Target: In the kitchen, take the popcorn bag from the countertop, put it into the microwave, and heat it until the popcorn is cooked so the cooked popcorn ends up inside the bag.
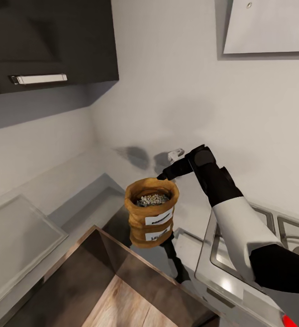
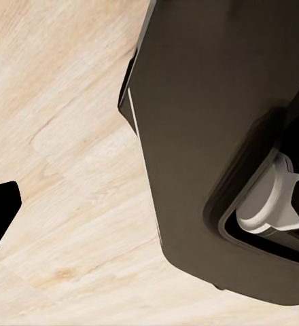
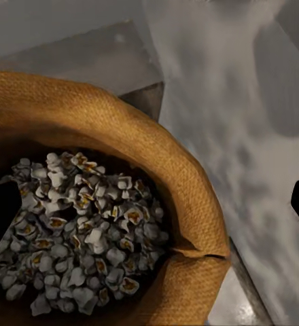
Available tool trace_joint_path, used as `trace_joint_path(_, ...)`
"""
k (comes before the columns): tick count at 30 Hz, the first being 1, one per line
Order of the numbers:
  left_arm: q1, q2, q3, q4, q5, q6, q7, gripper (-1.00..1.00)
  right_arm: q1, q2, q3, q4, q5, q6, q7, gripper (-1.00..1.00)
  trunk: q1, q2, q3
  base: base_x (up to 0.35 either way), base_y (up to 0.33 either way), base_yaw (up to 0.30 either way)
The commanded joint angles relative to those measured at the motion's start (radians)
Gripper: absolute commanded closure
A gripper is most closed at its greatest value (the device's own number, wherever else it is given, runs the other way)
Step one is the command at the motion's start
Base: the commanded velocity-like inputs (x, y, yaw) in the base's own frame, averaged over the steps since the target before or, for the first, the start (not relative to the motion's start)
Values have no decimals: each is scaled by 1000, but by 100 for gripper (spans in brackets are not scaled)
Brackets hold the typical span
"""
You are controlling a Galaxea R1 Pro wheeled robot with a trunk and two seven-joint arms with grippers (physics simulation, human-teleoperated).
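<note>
Grey walls meet in a corner, with a glossy dark upper cabinet on the left and the slanted white hood at the upper right. Below them the grey countertop runs along both walls in an L, and a steel gas hob is set into it on the right. The right arm, white and black, reaches across the hob toward the corner. Its right gripper meets the rolled rim of the popcorn bag, which stands near the counter's front edge, upright, its white labels facing the camera. In the right wrist view the bag's rim passes between the two dark fingertips, one inside the sack and one outside, and the jaws are wide open around the cloth. Pale puffed popcorn fills the sack. The left wrist view looks down on light wood floor beside the robot's dark base; both dark fingertips of the left gripper show, one at each side edge, wide apart.
</note>
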Motion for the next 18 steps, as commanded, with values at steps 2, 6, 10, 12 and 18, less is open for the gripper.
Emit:
trace_joint_path(2, 0, -1, 2, -1, 3, -4, 3, -100, -1, 0, -1, -1, 10, 3, 9, -100, 0, -1, -2, 22, -3, 0)
trace_joint_path(6, -1, 0, 2, 0, 3, -2, 3, -100, -1, 0, -4, -1, 11, 3, 9, -100, 0, -1, -2, 4, -1, 0)
trace_joint_path(10, -1, 0, 2, 0, 3, -3, 2, -100, -1, 0, -6, 0, 12, 3, 9, -100, 0, -1, -2, 0, 0, 0)
trace_joint_path(12, -1, 0, 2, 0, 3, -3, 2, -100, -1, 0, -6, 4, 12, 3, 9, -100, 0, -1, -2, 0, 0, 0)
trace_joint_path(18, 0, 0, 2, 0, 3, -4, 2, -100, -1, -3, -4, 2, 11, 3, 9, -100, 0, -1, -2, 0, 0, 0)
